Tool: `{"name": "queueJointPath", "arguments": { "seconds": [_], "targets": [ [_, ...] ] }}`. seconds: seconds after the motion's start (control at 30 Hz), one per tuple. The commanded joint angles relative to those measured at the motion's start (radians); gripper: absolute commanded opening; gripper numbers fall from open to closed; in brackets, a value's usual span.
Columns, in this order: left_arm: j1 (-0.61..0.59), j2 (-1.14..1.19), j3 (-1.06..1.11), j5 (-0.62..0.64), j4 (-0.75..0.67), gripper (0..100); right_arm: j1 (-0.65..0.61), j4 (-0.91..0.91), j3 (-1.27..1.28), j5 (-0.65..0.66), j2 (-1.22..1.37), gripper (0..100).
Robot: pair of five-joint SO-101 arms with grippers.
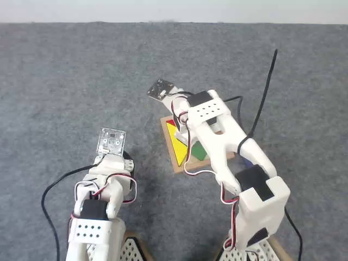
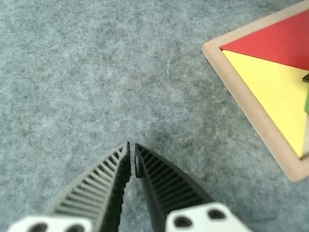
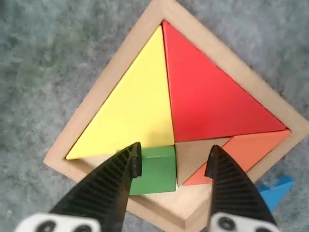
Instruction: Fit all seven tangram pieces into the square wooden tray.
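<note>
Our right fingers (image 3: 120,174) are spread wide above the tray (image 3: 104,87). In the tray we count four pieces: one yellow triangle (image 3: 135,106), one red triangle (image 3: 207,96), one green square (image 3: 157,169) and one orange piece (image 3: 251,147). The green square lies between the two fingers, just beside one fingertip, and the orange piece starts just beside the other. A patch of bare wood between the fingertips separates the two pieces. Beyond the yellow and green pieces sits the red one, edge to edge with the yellow. One blue piece (image 3: 273,191) lies outside the rim, past the orange-side finger. Our left fingers (image 2: 126,159) are pressed together, holding nothing, over grey tabletop (image 2: 72,72), with a tray corner off to one side ahead of their tips.
</note>
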Motion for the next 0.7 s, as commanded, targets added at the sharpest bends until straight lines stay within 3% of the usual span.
{"name": "queueJointPath", "arguments": {
  "seconds": [0.0,0.4,0.67],
  "targets": [
    [-0.003,-0.012,-0.019,0.006,0.000,1,0.013,-0.012,-0.014,-0.015,-0.044,21.6],
    [-0.003,-0.012,-0.019,0.006,0.000,1,0.016,0.019,-0.012,0.049,0.028,21.6],
    [-0.003,-0.012,-0.019,0.005,0.000,1,0.030,-0.008,0.035,-0.081,-0.183,21.6]
  ]
}}
